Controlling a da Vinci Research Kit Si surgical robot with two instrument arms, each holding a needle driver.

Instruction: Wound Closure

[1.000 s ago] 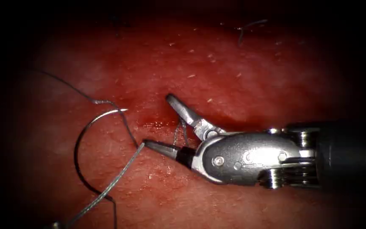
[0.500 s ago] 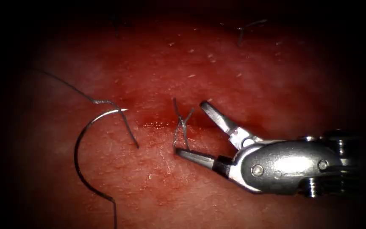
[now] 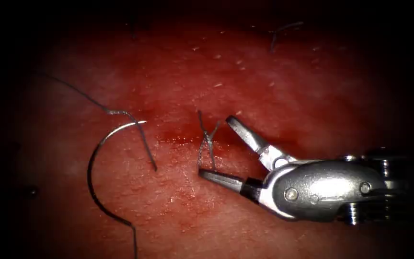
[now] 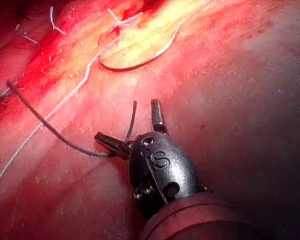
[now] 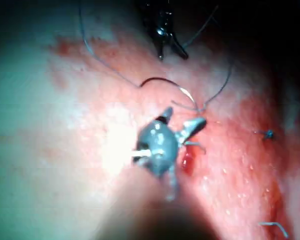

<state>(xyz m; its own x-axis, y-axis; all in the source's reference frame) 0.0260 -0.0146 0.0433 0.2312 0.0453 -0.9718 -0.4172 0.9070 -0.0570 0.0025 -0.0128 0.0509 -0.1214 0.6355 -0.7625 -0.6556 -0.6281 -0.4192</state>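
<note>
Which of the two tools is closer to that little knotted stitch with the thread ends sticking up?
The right tool: its open jaws sit around the knotted stitch at the cut. The left tool, jaws open, is away from it, with a loose thread strand at its lower jaw.

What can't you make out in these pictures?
- Thread behind the needle, lying free on the tissue left of the cut: cut off by the endoscope view's lower edge.
- Knot beside the open, empty right tool: too small in the endoscope view to count loops.
- Open left tool: whether the dark strand touches its jaws, too fine, left wrist view.
</note>
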